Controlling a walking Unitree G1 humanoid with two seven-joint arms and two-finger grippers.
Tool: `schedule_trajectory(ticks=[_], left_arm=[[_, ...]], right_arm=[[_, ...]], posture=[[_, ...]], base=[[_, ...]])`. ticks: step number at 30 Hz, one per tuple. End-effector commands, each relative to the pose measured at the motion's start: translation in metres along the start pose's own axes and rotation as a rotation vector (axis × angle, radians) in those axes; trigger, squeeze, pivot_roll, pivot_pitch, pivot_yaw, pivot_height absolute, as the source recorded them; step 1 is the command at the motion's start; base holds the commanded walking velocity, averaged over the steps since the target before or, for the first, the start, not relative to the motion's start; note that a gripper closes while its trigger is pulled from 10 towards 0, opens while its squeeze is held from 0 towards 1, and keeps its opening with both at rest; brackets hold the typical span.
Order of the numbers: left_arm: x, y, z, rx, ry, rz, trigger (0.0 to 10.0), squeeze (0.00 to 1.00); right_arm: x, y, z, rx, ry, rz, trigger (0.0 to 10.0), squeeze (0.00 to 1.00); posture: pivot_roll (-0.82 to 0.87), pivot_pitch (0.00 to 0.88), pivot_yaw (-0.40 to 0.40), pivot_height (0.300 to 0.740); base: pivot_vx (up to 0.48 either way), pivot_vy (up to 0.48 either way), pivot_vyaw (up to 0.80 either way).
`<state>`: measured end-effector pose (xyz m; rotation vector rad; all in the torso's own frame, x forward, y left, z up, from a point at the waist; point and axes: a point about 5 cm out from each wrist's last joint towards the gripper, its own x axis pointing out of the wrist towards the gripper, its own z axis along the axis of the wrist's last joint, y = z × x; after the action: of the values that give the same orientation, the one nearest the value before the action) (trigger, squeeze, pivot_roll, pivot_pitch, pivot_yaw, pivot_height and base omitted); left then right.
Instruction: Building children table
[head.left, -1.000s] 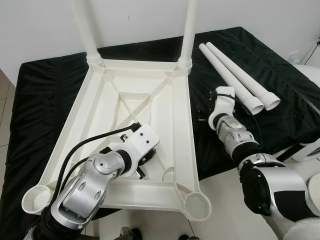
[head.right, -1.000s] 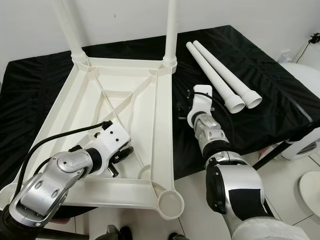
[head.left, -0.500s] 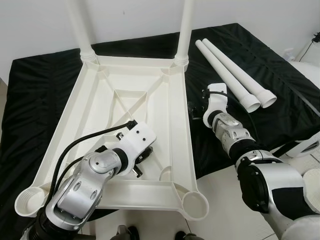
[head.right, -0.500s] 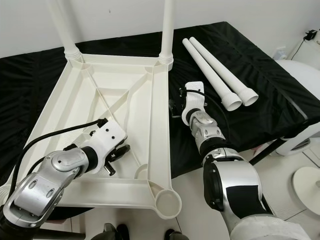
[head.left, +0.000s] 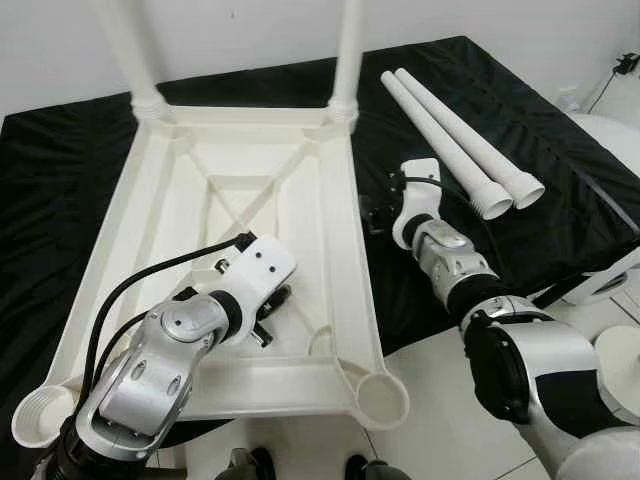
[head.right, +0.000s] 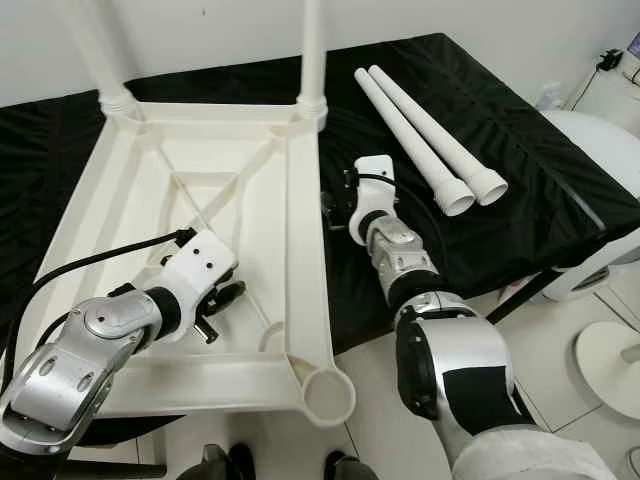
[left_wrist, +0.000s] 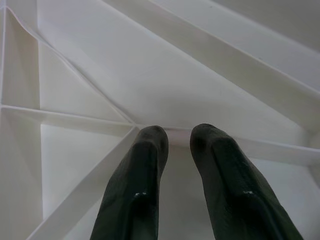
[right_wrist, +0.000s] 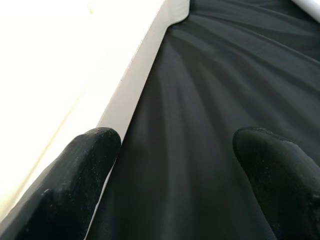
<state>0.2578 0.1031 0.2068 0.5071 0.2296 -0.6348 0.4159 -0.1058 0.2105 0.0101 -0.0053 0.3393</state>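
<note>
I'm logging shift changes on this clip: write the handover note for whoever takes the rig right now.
Left gripper: empty, fingers slightly apart, over the ribs inside the upturned tabletop.
Right gripper: open, empty, over the black cloth beside the tabletop's right edge.
Done: two legs stand in the far corner sockets.
Left: two loose legs lie on the cloth; both near sockets are empty.

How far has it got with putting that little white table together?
About halfway. Two legs already stand in the far corners of the upside-down tabletop. Two loose legs lie on the black cloth, and the near corner sockets are empty. The right pincer is open beside the tabletop's edge; the left pincer, almost closed, holds nothing.
</note>
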Motion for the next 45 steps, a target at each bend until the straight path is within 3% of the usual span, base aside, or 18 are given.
schedule_trajectory(ticks=[1,10,16,18,23,27,30,32,36,41,45], left_arm=[[0.002,-0.009,0.006,0.008,-0.026,-0.037,10.0,0.0],[0.002,-0.009,0.007,0.004,-0.027,-0.033,10.0,0.0],[0.002,-0.006,0.01,-0.001,-0.052,-0.003,10.0,0.0],[0.004,0.004,0.018,-0.007,-0.105,0.061,10.0,0.0],[0.004,0.01,0.023,-0.008,-0.138,0.105,10.0,0.0],[0.003,0.032,0.035,-0.07,-0.227,0.212,10.0,0.0],[0.002,0.038,0.035,-0.073,-0.24,0.225,10.0,0.0],[0.002,0.04,0.033,-0.059,-0.236,0.225,10.0,0.0],[0.006,0.035,0.017,-0.031,-0.189,0.175,10.0,0.0],[0.007,0.034,0.014,-0.005,-0.191,0.173,10.0,0.0],[0.001,0.039,0.001,0.044,-0.219,0.179,10.0,0.0]], right_arm=[[0.01,0.053,0.006,0.019,-0.027,0.216,10.0,0.0],[0.011,0.062,0.005,0.01,-0.022,0.237,10.0,0.0],[0.01,0.046,0.015,0.014,-0.103,0.164,10.0,0.0],[0.004,0.03,0.021,0.033,-0.19,0.15,10.0,0.0],[0.001,0.022,0.026,0.039,-0.245,0.141,10.0,0.0],[-0.012,0.005,0.039,0.051,-0.397,0.092,10.0,0.0],[-0.018,-0.003,0.041,0.049,-0.433,0.064,10.0,0.0],[-0.022,-0.006,0.042,0.046,-0.448,0.046,10.0,0.0],[-0.045,-0.018,0.047,0.06,-0.545,0.011,10.0,0.0],[-0.056,-0.021,0.049,0.068,-0.587,-0.002,10.0,0.0],[-0.091,-0.022,0.036,0.014,-0.594,-0.006,10.0,0.0]], posture=[[0.0,0.223,-0.004,0.74],[0.0,0.216,-0.007,0.74],[0.0,0.21,-0.009,0.74],[-0.01,0.204,-0.006,0.74],[-0.01,0.202,-0.005,0.74],[-0.01,0.18,-0.001,0.74],[-0.01,0.167,0.0,0.74],[-0.01,0.159,0.002,0.74],[-0.02,0.129,0.01,0.74],[-0.02,0.119,0.012,0.74],[-0.04,0.094,0.016,0.74]], base=[[0.0,0.0,0.0],[0.0,0.0,0.0],[0.0,0.0,0.0],[0.0,0.0,0.0],[0.0,0.0,0.0],[0.0,0.0,0.0],[0.0,0.0,0.0],[0.0,0.0,0.0],[0.0,0.0,0.0],[0.0,0.0,0.0],[0.0,0.0,0.0]])
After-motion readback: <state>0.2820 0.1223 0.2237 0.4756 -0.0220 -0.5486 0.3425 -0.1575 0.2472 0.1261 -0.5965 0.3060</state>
